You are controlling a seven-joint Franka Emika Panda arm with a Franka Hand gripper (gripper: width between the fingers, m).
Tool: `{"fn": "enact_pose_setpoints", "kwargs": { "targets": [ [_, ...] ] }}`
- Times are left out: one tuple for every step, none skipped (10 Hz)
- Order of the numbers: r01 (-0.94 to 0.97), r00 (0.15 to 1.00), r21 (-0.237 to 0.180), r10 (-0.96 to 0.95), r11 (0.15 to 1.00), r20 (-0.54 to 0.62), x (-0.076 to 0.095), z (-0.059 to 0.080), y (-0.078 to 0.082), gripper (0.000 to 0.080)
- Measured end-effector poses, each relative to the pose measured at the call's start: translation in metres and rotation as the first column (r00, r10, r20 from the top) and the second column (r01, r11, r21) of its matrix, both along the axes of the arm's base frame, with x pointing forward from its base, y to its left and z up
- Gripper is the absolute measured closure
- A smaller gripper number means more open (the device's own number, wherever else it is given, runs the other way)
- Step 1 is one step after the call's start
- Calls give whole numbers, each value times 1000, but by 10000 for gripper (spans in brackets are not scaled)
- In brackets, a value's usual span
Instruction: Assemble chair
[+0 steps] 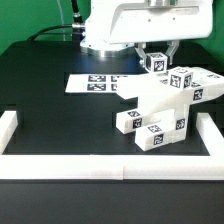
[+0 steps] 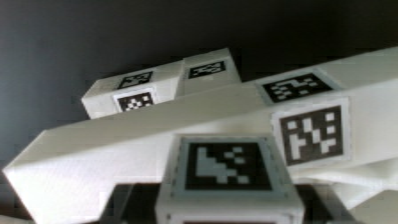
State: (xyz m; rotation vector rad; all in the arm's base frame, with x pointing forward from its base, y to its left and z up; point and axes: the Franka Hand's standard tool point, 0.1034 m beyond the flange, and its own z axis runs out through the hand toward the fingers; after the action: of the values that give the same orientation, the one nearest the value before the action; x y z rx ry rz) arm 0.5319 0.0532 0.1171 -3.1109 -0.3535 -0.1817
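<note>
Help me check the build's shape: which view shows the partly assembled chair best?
The exterior view: the whole white chair sits on the black table with its tagged pieces and outline visible. The wrist view shows only close tagged faces of it, cropped at the edges.

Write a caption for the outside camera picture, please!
Robot's end effector holds a tagged white piece above the partly built chair on a black table.

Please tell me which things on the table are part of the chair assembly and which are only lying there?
Part of the job:
- the chair pieces, white blocks with square tags, partly joined
- the gripper, closed on one tagged piece

Only lying there:
- the marker board
- the white border rail
</note>
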Motion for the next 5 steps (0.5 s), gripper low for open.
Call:
{"fn": "enact_pose_setpoints", "kwargs": {
  "targets": [
    [0,1000,0,0,1000,0,0,0,0,515],
    [0,1000,0,0,1000,0,0,0,0,515],
    [0,1000,0,0,1000,0,0,0,0,515],
    [11,1000,2,-11,1000,0,0,0,0,515],
    [32,999,4,-32,999,-1,0,0,0,515]
  ]
}}
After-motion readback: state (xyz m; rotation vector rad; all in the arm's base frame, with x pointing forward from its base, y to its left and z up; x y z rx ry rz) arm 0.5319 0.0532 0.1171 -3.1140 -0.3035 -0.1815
